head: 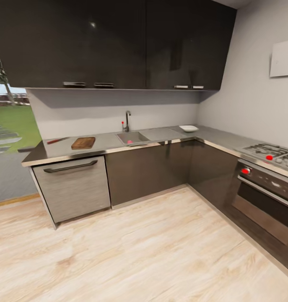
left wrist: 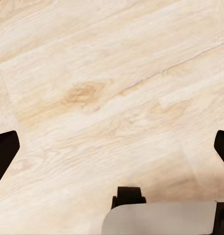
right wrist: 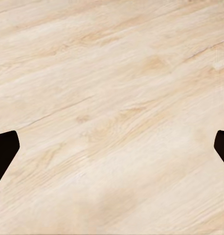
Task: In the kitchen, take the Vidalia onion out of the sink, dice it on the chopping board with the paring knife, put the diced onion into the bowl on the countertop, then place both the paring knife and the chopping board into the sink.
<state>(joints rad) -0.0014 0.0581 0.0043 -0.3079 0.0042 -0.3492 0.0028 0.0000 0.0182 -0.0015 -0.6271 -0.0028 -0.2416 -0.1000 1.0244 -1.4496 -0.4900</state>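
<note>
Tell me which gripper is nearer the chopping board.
Left gripper, probably: the board sits left of centre on the counter. It and the right gripper face floor, well short of it.

This is a home kitchen. An L-shaped grey tabletop (head: 160, 135) runs along 2 walls over dark base cabinets (head: 148, 172), with glossy dark wall cabinets (head: 118, 42) above. A steel sink (head: 132, 138) with a chrome tap (head: 127, 121) is set into it, a steel-fronted dishwasher (head: 73, 188) sits below, and a gas hob (head: 269, 152) tops an oven (head: 265, 197) at the right. Pale wood plank flooring (head: 139, 251) covers the ground, and a lawn (head: 14, 121) shows outside at the left.
</note>
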